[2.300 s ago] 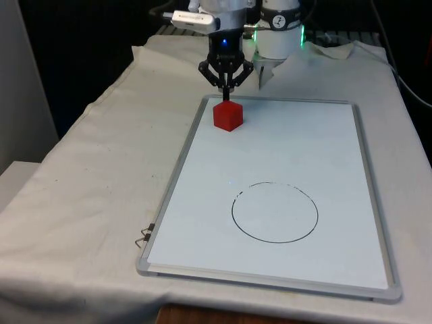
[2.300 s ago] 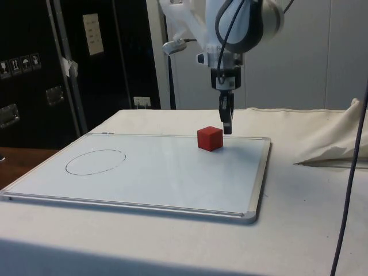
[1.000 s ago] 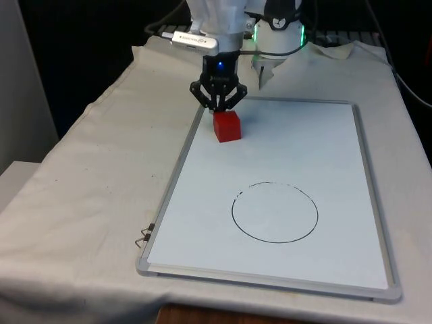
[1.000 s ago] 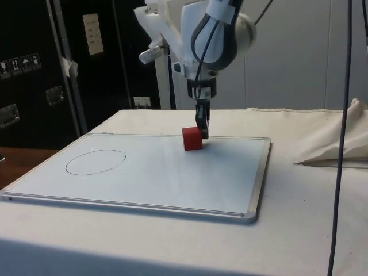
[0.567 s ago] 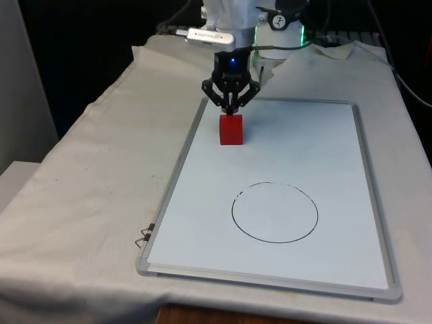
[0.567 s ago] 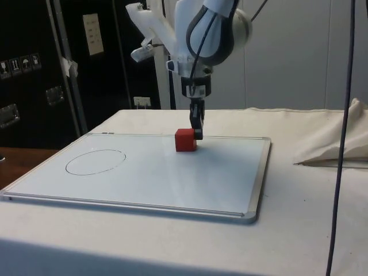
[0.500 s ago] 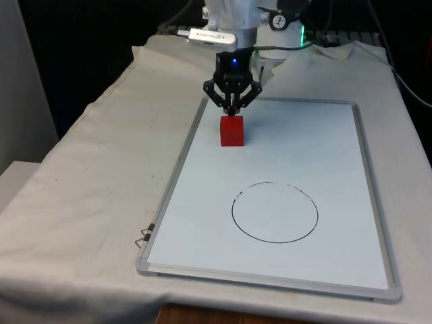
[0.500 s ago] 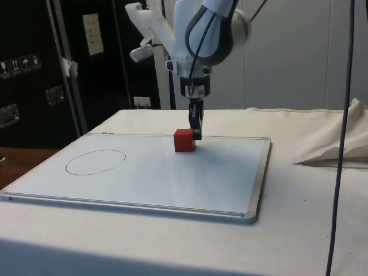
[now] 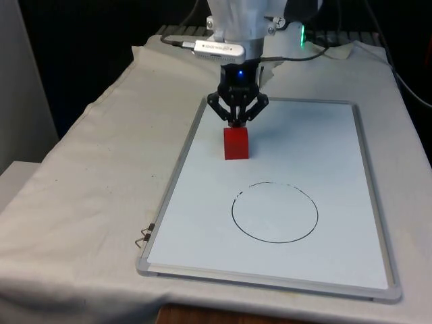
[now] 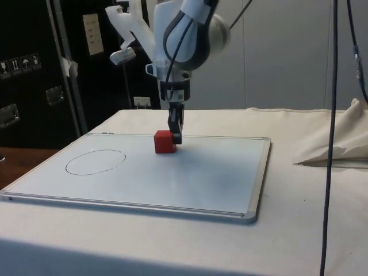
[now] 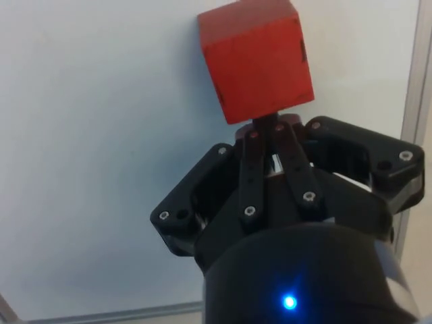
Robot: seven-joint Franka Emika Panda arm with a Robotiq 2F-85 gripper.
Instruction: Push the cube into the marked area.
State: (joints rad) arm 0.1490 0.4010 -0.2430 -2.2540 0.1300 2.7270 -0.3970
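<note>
White-clothed counter (image 9: 101, 155): closed hand (image 9: 237, 122) presses fingertips behind red cube (image 9: 236, 144), nudging it across whiteboard (image 9: 324, 155) toward drawn circle (image 9: 275, 212).

Cube (image 9: 236, 144): solid red, no markings seen. Gripper (image 9: 237, 123): black; arm (image 10: 187, 34) above it white. Whiteboard (image 9: 324, 162): plain white surface with a silver-grey frame. Marked area (image 9: 275, 212): a thin black circle outline, white inside, toward the board's near edge. Table cloth (image 9: 94, 175): off-white, unpatterned, creased.
</note>
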